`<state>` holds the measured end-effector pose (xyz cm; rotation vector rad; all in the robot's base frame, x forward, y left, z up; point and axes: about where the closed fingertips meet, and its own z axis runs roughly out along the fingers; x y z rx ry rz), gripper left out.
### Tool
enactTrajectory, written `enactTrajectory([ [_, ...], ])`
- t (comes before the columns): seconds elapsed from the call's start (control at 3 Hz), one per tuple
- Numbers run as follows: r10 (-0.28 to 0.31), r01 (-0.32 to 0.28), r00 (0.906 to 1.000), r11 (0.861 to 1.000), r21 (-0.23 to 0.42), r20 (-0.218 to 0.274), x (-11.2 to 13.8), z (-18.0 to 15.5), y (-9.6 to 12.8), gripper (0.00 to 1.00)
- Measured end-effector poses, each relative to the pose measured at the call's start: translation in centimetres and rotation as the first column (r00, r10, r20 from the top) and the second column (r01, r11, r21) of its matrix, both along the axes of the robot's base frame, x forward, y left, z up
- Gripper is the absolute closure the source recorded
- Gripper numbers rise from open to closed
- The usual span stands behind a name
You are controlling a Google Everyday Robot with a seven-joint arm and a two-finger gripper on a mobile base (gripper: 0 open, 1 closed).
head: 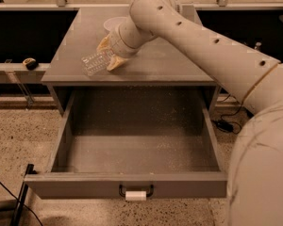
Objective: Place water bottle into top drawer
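Pincer (pixel 107 55) is at the left front of the surface (pixel 174 65), fingers clamped either side of the bottle (pixel 93 63). The bottle lies on its side, low over the surface, long axis running from the pincer out left toward the front edge. A bowl (pixel 112 22) sits just behind. The drawer (pixel 85 185) gapes open right below the edge, with plenty of room. My read: carry it forward, then down.

no writing can be read anywhere in the scene: the white tag (pixel 135 195) on the front of the open top drawer (pixel 132 185) shows no legible mark, nor does the water bottle (pixel 93 64) clasped in the gripper (pixel 108 55) over the tabletop (pixel 170 65).
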<state>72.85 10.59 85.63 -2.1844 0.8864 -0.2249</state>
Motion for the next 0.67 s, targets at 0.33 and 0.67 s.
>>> enactTrajectory([
  [0.33,-0.018,0.019,0.9998,0.999,0.042,-0.004,-2.3,2.4,-3.3,1.0],
  [0.67,-0.062,0.066,0.9945,0.997,0.041,-0.084,-5.9,3.1,-7.8,1.0],
])
